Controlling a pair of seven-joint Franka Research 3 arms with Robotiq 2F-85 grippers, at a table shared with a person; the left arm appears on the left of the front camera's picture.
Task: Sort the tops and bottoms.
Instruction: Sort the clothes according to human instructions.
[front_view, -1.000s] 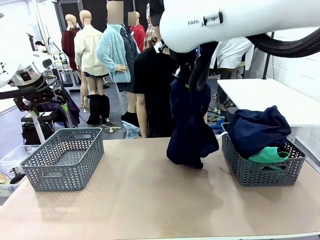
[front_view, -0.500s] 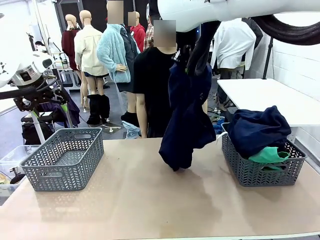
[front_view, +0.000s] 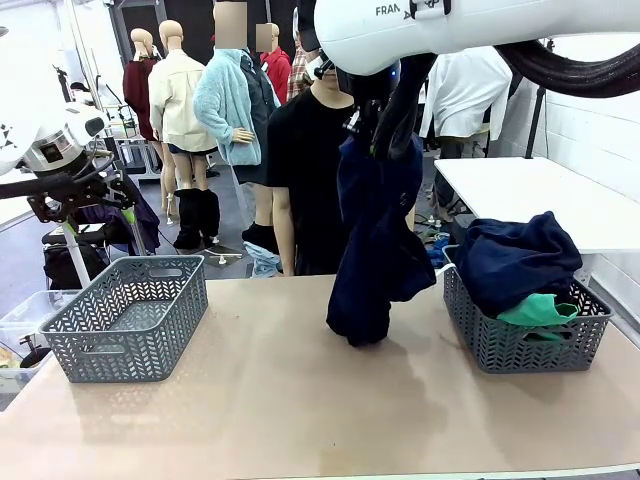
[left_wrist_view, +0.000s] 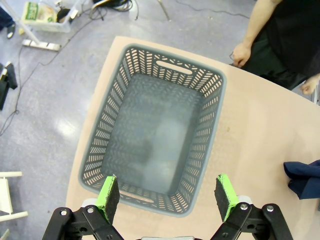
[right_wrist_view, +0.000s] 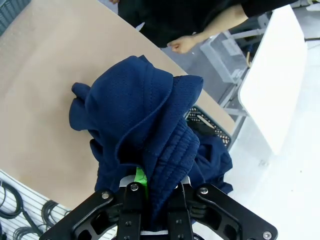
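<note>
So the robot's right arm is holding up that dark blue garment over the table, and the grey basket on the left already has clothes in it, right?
Not quite. The right end effector does hold the navy garment up over the table, but the left grey basket is empty, as the left wrist view shows.

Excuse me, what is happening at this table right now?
The right gripper is shut on a navy garment, holding it above the table. The right basket holds more navy clothes and a teal-green garment. The left gripper hangs open over the empty left basket. A person stands opposite.
</note>
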